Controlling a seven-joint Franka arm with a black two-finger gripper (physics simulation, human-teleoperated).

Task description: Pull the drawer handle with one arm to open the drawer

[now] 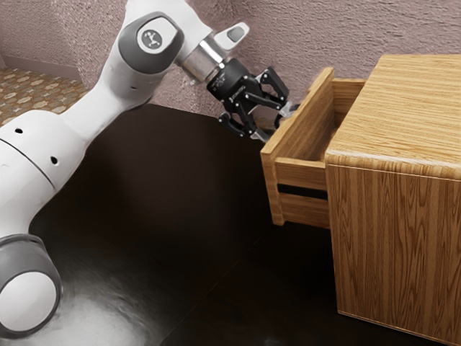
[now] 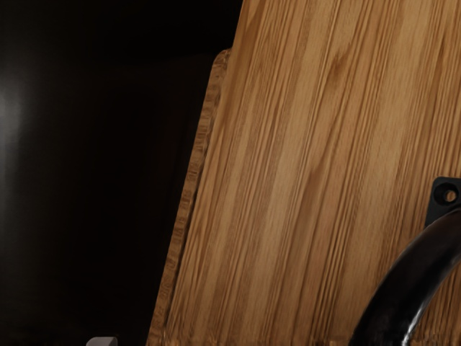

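A light wooden cabinet (image 1: 403, 180) stands at the exterior view's right. Its top drawer (image 1: 299, 155) is pulled partway out toward the left, showing an open cavity behind the front panel. My black gripper (image 1: 274, 122) is right at the drawer front's outer face, its fingers standing apart, open. The panel hides the handle in the exterior view. In the wrist view the drawer front (image 2: 310, 180) is close, with the dark curved handle (image 2: 407, 288) and its black mount (image 2: 446, 196) just under my hand. A grey fingertip (image 2: 101, 340) shows off the panel's edge.
The cabinet rests on a dark glossy table (image 1: 173, 238) that stretches to the exterior view's left, under my arm. A rough pinkish wall (image 1: 324, 36) rises behind the arm and the cabinet.
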